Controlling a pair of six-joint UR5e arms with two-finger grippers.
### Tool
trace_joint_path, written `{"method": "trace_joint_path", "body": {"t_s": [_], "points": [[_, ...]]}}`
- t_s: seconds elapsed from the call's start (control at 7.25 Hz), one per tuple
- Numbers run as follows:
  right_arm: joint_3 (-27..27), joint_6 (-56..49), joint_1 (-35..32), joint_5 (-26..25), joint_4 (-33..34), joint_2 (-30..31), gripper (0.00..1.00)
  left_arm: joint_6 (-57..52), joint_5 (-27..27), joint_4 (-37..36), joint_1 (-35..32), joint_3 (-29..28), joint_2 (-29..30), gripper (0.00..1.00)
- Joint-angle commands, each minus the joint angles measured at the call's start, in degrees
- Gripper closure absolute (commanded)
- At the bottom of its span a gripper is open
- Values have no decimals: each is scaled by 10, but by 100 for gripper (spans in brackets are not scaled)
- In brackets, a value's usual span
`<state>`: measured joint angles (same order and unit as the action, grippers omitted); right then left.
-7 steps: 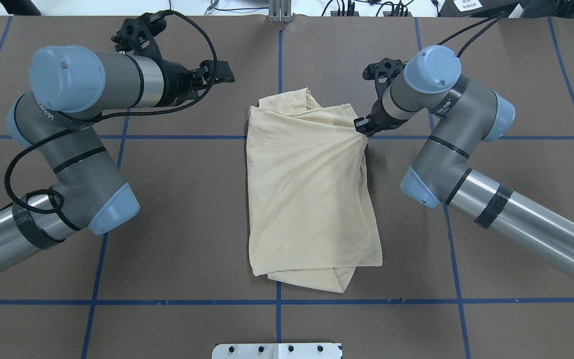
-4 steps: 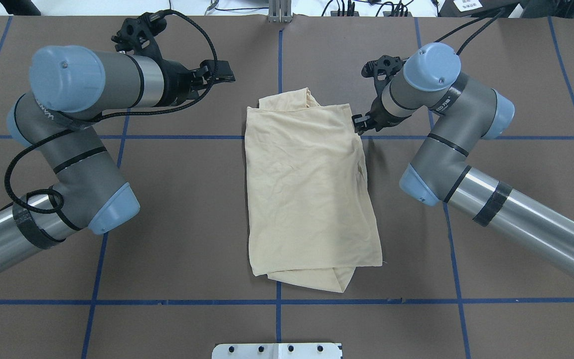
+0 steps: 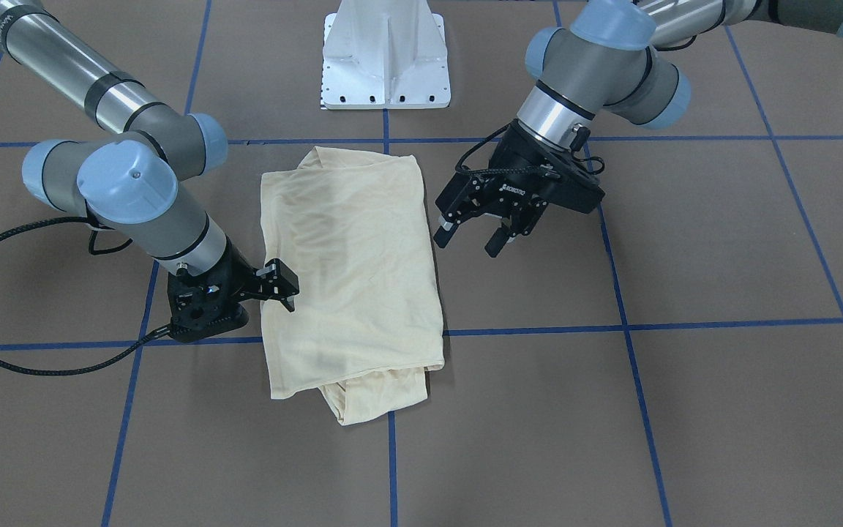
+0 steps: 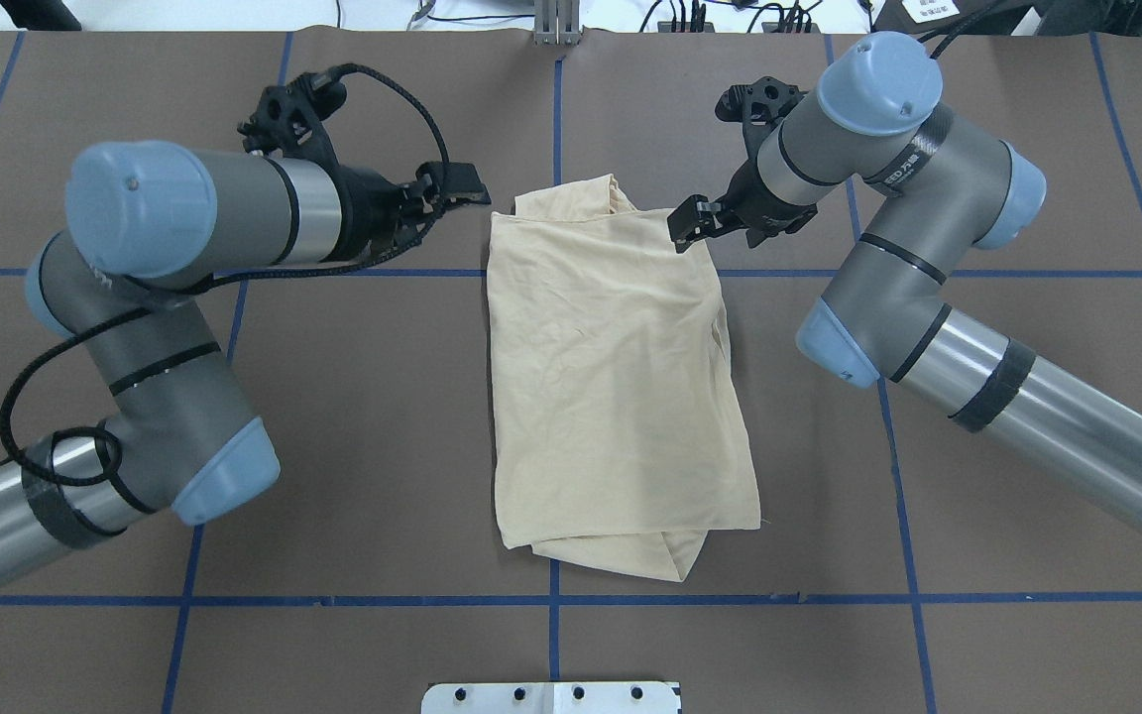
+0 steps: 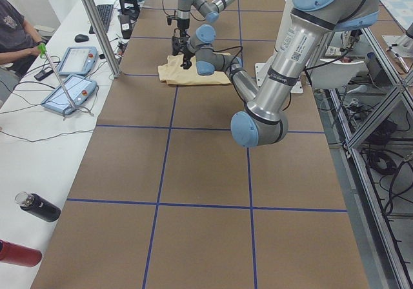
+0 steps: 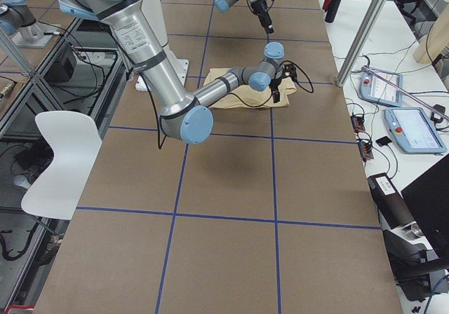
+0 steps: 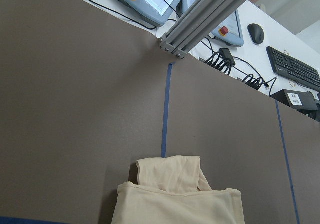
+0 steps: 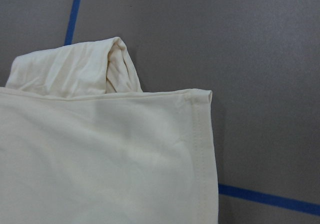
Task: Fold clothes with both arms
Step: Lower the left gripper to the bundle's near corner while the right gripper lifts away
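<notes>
The clothes, one cream shirt (image 4: 611,397), lie folded into a long rectangle at the table's middle, with a folded bit poking out at the far end (image 7: 170,171) and another at the near end. No print shows. My right gripper (image 4: 688,220) hovers over the shirt's far right corner (image 8: 200,96), open and holding nothing; in the front view the right gripper (image 3: 284,287) sits at the cloth's edge. Just left of the far end, my left gripper (image 4: 452,196) is off the cloth, and the left gripper (image 3: 471,238) is open and empty in the front view.
The white pedestal base (image 3: 385,66) stands at the robot's side of the table. Blue tape lines (image 4: 551,600) cross the brown tabletop. An aluminium post (image 7: 210,9) rises at the far edge. Teach pendants (image 5: 71,76), bottles (image 5: 39,206) and a seated person (image 5: 16,31) are beyond it.
The right gripper let go of the far right corner, which dropped flat, then rose and shifted left over it. The left gripper moved a little toward the shirt.
</notes>
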<state>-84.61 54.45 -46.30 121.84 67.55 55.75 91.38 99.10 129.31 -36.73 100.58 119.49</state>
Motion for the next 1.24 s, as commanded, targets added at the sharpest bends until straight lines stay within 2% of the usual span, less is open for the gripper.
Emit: {"method": "trace_joint_path", "body": {"t_s": [0.0,0.14,0.28,0.55,0.69,1.1], "points": [[-70,100,-3,22,19,33,0,116,-29,2,83,28,-29,0],[-103,107,-2,25,37,52,0,161,-83,-1,149,57,-44,0],[-122,107,0,25,42,71,0,192,-111,-4,192,81,-67,0],[-151,108,-1,25,44,102,0,232,-140,-47,266,80,-69,0],[-159,108,-1,26,43,111,0,237,-140,-76,284,77,-64,1],[-159,108,2,26,43,111,0,234,-140,-83,286,35,-54,10]]}}
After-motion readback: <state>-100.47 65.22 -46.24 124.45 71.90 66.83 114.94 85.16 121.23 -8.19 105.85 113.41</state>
